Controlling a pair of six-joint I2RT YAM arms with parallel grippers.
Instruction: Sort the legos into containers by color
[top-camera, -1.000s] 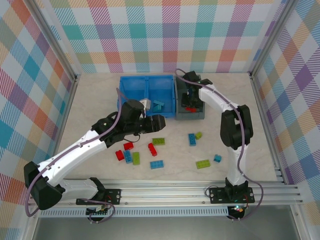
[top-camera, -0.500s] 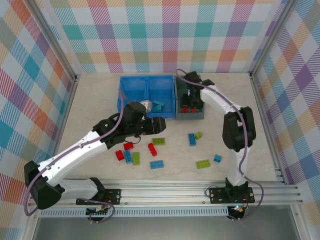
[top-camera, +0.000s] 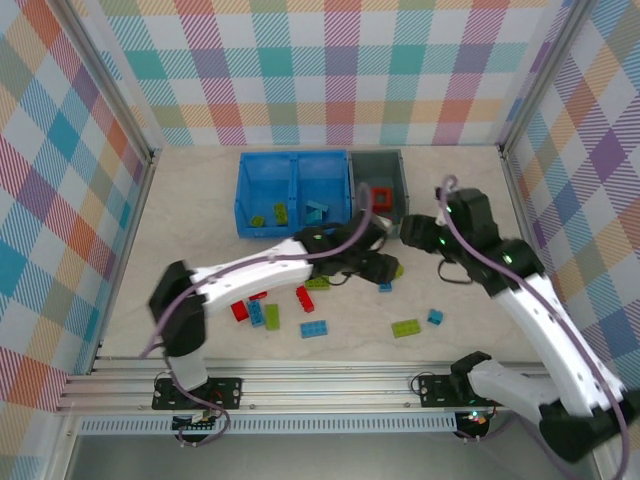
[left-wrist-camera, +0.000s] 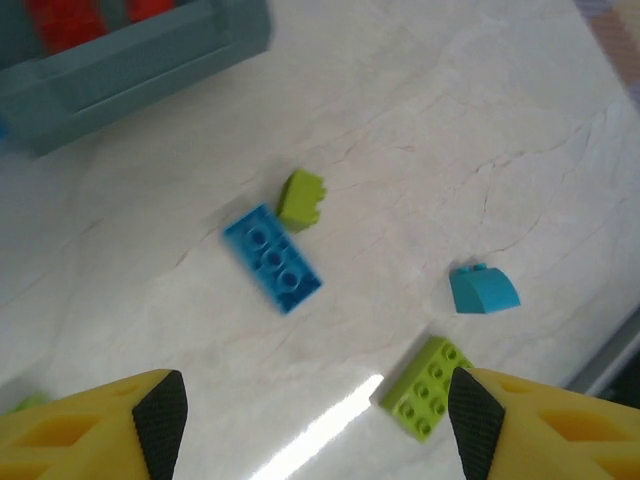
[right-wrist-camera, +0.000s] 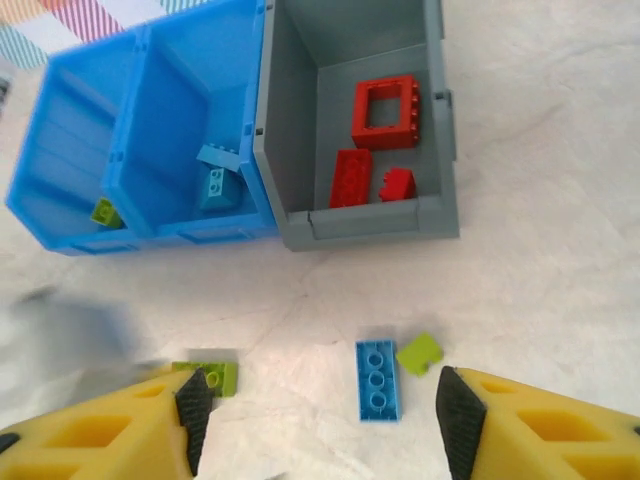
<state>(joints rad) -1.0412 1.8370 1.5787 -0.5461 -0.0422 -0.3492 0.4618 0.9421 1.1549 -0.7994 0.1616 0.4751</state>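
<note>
The left hand (left-wrist-camera: 310, 428) hangs well above the table (left-wrist-camera: 450, 120) with its yellow fingers (left-wrist-camera: 150, 420) spread wide and nothing between them. In its wrist view a light blue brick (left-wrist-camera: 273, 258) lies left of centre, with a small lime piece (left-wrist-camera: 300, 198) just beside its upper corner (touching or not, I cannot tell). The right hand (right-wrist-camera: 320, 425) is parted and empty too, and looks down on that same pair. Overhead, the two hands sit near each other just below the grey bin (top-camera: 385, 172), at the middle of the frame.

The sort looks partly done. The red frame (right-wrist-camera: 385, 110) and two red bricks (right-wrist-camera: 350, 178) lie in the grey bin. Light blue pieces (right-wrist-camera: 215, 182) sit in the right compartment of the blue bin (right-wrist-camera: 60, 150), and a lime brick (right-wrist-camera: 103, 211) in its left. Loose bricks (top-camera: 314, 329) of all three colours lie across the lower middle of the overhead view.

The likeliest trouble is the arms themselves. Both seem aimed at one spot, and if both came down there, fingers or wrists could knock together. Should either hand close on the light blue brick, the lime neighbour could be pinched along with it or flicked away. A mixed grab would then put the wrong colour in a compartment.
</note>
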